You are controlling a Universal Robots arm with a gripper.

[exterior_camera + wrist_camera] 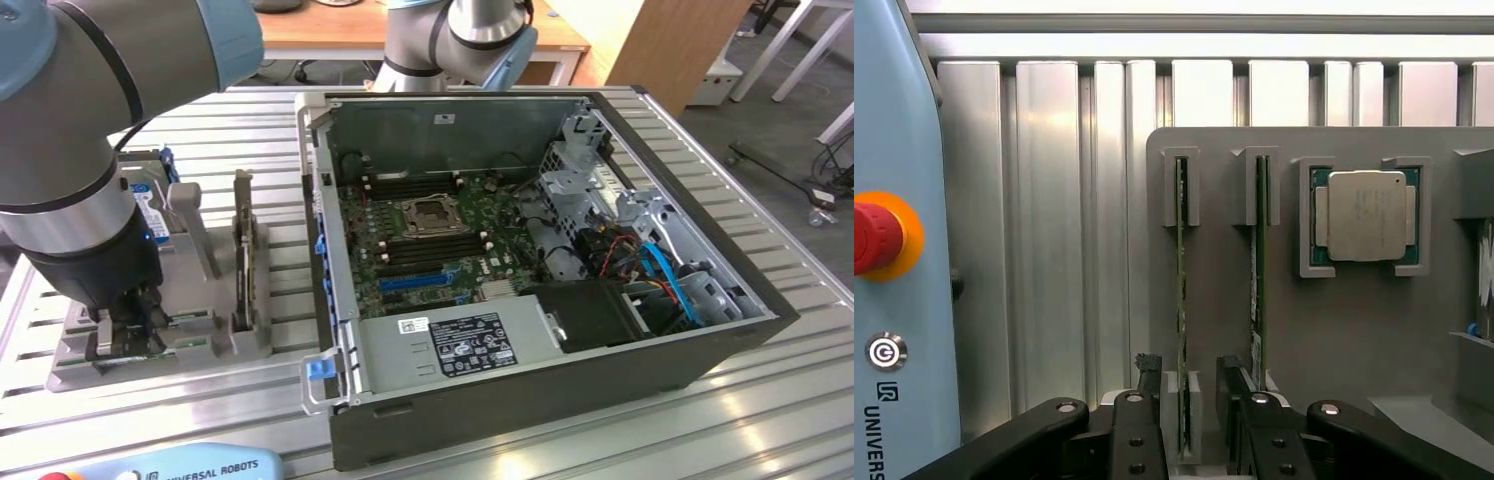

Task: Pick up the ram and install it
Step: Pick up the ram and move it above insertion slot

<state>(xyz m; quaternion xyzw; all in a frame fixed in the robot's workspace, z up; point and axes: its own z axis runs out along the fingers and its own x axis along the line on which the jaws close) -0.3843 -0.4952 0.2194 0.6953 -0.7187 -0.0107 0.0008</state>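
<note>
Two black fingers (1150, 385) stand apart, open, one on each side of the ram (1181, 260), with a thin gap between each finger and the board. The ram is a thin green stick standing on its long edge, its ends held in slotted brackets on a gray holder (1334, 340). One finger sits in the narrow lane between the ram and a second stick (1259, 230), which stands parallel in its own brackets. The other finger is at the holder's outer edge, with bare slatted worktop (1054, 220) beyond it. That makes two sticks in all. Past them, one silver square CPU (1366, 215) lies flat in a frame on the same holder. One pale blue pendant (894, 300) with a red button lies on the worktop beside the holder.

In the exterior view the arm (80, 150) reaches straight down onto the holder at that view's left. To that view's right, across a narrow strip of worktop, one black case (534, 390) lies with its side open and the motherboard (441, 240) exposed.
</note>
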